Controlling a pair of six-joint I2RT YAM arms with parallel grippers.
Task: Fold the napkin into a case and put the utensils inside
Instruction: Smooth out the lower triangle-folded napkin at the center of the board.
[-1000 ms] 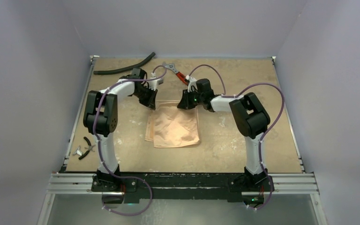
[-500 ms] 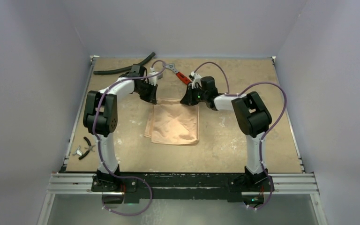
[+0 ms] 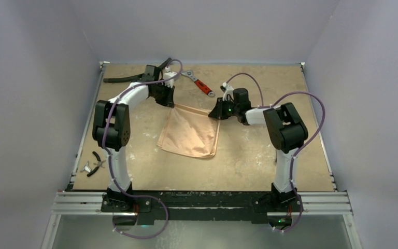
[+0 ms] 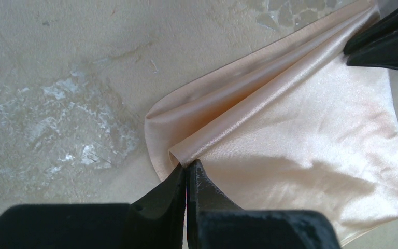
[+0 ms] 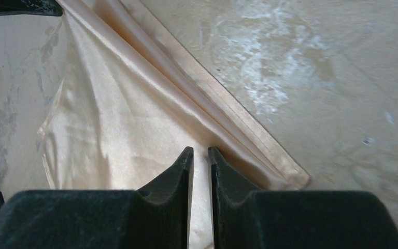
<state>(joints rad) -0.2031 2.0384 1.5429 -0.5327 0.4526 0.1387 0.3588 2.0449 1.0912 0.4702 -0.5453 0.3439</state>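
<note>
The peach-orange napkin (image 3: 190, 134) lies folded in layers mid-table, its far edge pulled taut between my two grippers. My left gripper (image 3: 170, 102) is shut on the far left corner, where the cloth curls into a small roll (image 4: 179, 155) at the fingertips (image 4: 186, 166). My right gripper (image 3: 217, 113) is pinched on the far right part of the napkin (image 5: 124, 119), just inside the hemmed corner (image 5: 295, 179), its jaws a narrow gap apart with cloth between them (image 5: 200, 151). Creases run from one gripper to the other. The utensils are out of view.
A curved black hose (image 3: 129, 78) lies at the far left behind the left arm. A red-handled wrench (image 3: 201, 85) lies at the far middle, just beyond the grippers. Small black pliers (image 3: 96, 162) sit by the table's left edge (image 3: 81, 155).
The left gripper has moved toward the far side, the right one to the right, dragging the napkin's far edge along. The cloth now spreads wider and tauter between them.
</note>
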